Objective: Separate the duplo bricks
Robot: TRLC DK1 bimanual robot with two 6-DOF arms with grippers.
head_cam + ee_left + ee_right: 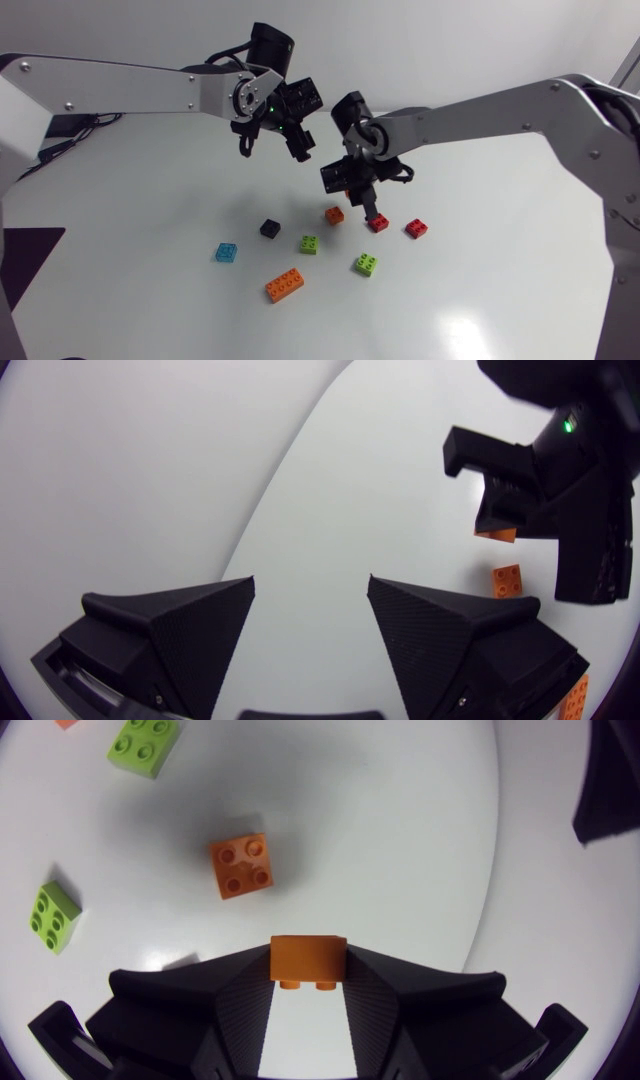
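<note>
Pinching a small orange brick (308,960) at its fingertips, right gripper (368,205) hangs low over the table (480,290). Brick's studs point back toward the wrist, long axis running finger to finger. 1 orange 2x2 brick (241,866) lies studs-up just ahead. Left gripper (310,582) spread wide, raised nearby.

Head: from high above, looking down over whole table (480,300). Wrists: right close above table, facing mostly down, left higher and tilted, sharing loose orange brick (241,866).
</note>
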